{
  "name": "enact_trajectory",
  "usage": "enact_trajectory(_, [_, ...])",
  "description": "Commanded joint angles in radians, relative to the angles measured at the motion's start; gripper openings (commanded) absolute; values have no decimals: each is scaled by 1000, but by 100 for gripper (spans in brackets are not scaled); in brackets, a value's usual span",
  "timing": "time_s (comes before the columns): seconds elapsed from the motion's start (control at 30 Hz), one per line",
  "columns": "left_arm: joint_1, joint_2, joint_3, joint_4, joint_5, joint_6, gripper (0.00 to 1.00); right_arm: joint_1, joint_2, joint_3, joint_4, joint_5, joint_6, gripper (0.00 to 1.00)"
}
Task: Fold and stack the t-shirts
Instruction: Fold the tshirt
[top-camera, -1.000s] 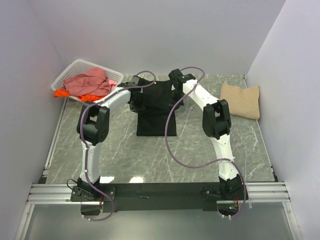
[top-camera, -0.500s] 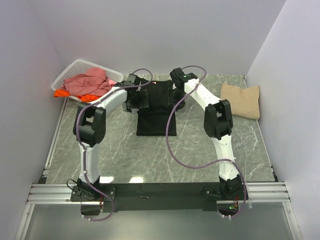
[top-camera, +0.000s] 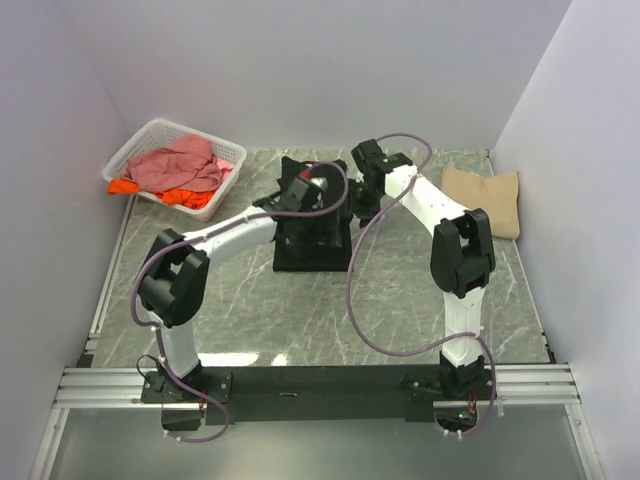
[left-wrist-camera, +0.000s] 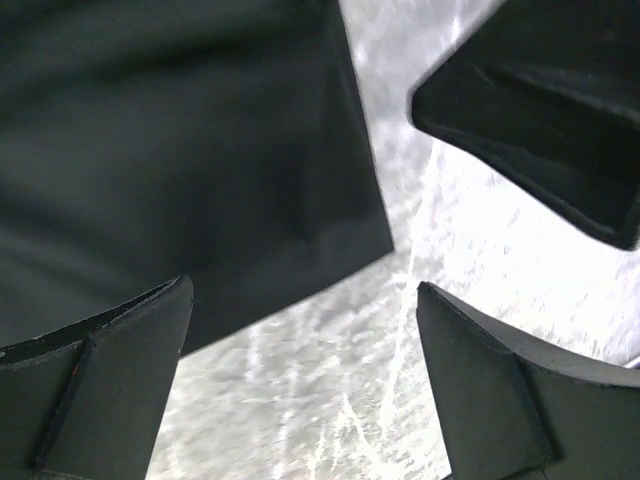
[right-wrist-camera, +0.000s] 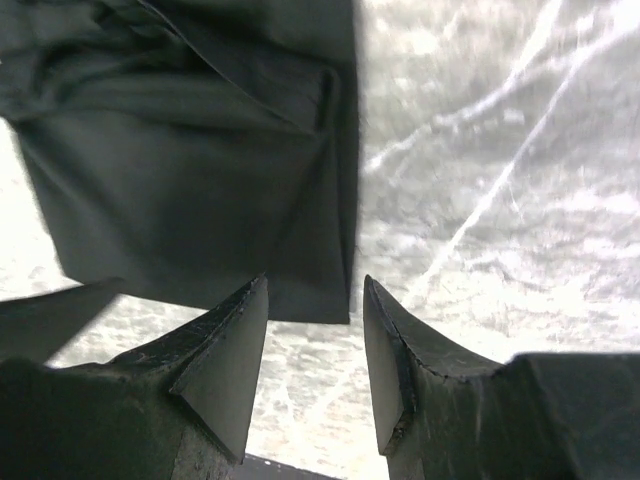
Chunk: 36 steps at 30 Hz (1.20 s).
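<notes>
Black cloth t-shirt (top-camera: 315, 250), folded into a compact rectangle at the middle of the grey marbled table (top-camera: 250, 310), about as long front to back as a second ago. Left gripper (left-wrist-camera: 300, 300), jaws wide and empty, and right gripper (right-wrist-camera: 315, 290), jaws half parted and empty, both released since then, hovering just above it. Tan folded t-shirt (top-camera: 482, 200), unmoved at far right.

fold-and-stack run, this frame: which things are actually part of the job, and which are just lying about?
Job:
- black t-shirt, lying flat at centre
- tan t-shirt, folded, far right
- pink t-shirt and orange t-shirt, heaped far left

Lying about:
- white basket holding the pink and orange ones
- marble table
- purple cables on the arms
</notes>
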Motion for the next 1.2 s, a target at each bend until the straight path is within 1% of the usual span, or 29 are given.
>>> enact_trajectory(0.0, [-33, 25, -36, 98, 27, -38, 99, -2, -77, -70, 46, 11, 20, 50])
enact_trajectory(0.17, [-80, 51, -99, 192, 22, -21, 99, -2, -131, -193, 85, 22, 27, 50])
enact_trajectory(0.33, [-119, 66, -183, 243, 22, 8, 99, -4, -182, -268, 108, 27, 31, 50])
enact_trajectory(0.43, [-150, 43, -250, 263, 16, 2, 99, -4, -206, -297, 109, 33, 30, 50])
enact_trajectory(0.63, [-217, -52, -404, 282, 13, -30, 99, 5, -248, -311, 94, 18, 19, 50])
enact_trajectory(0.77, [-257, -144, -497, 280, -1, -63, 99, 35, -259, -308, 82, -7, 5, 50])
enact_trajectory(0.87, [-293, -199, -566, 271, -4, -93, 99, 79, -262, -325, 86, -41, 2, 50])
enact_trajectory(1.03, [-360, -273, -590, 223, -42, -124, 99, 188, -262, -368, 103, -70, 22, 49])
enact_trajectory(1.13, [-389, -342, -582, 184, -67, -156, 99, 240, -266, -397, 137, -108, 54, 49])
enact_trajectory(1.17, [-391, -386, -573, 170, -70, -165, 99, 254, -265, -406, 154, -119, 72, 49])
